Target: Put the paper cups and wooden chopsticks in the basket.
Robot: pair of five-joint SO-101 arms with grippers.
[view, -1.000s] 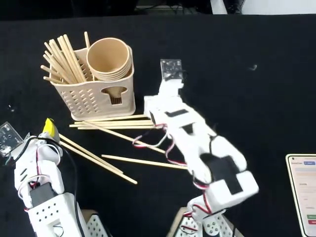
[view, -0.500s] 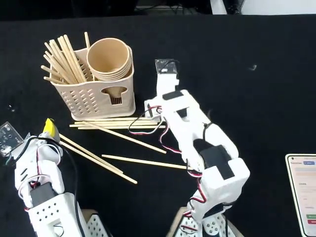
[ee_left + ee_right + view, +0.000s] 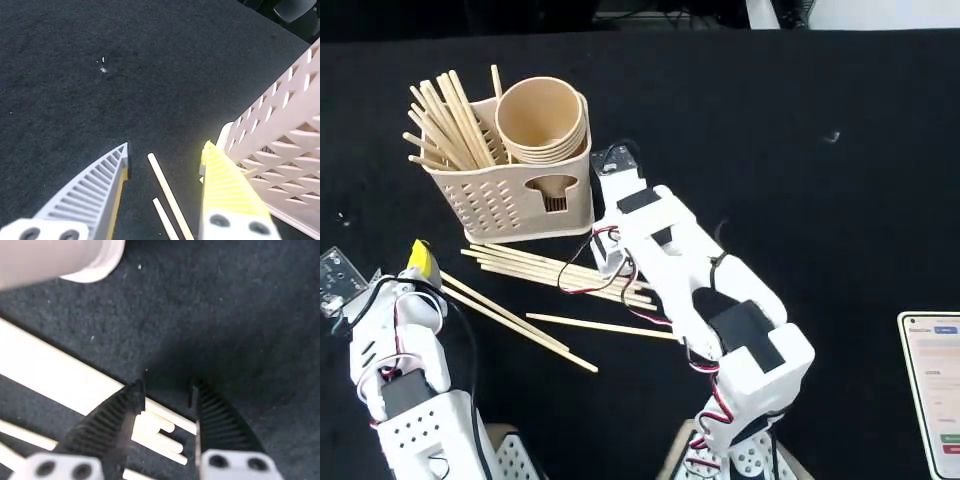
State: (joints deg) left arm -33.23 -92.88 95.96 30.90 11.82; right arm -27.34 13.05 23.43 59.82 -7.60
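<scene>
Now the right gripper (image 3: 167,387) stands open over loose wooden chopsticks (image 3: 550,268) just beside the basket (image 3: 510,205) with paper cups (image 3: 542,115) stacked inside it — the left gripper (image 3: 166,147) is open too, at the front left corner of the desk (image 3: 820,250)

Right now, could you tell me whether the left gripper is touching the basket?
Apart. The high view shows black cloth between the basket and the yellow finger of the left gripper.

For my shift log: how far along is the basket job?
Done: the paper cups and a bunch of chopsticks stand in the basket. In hand: nothing gripped; the right gripper is open over the ends of the loose chopsticks beside the basket. Left: all those loose ones.
</scene>
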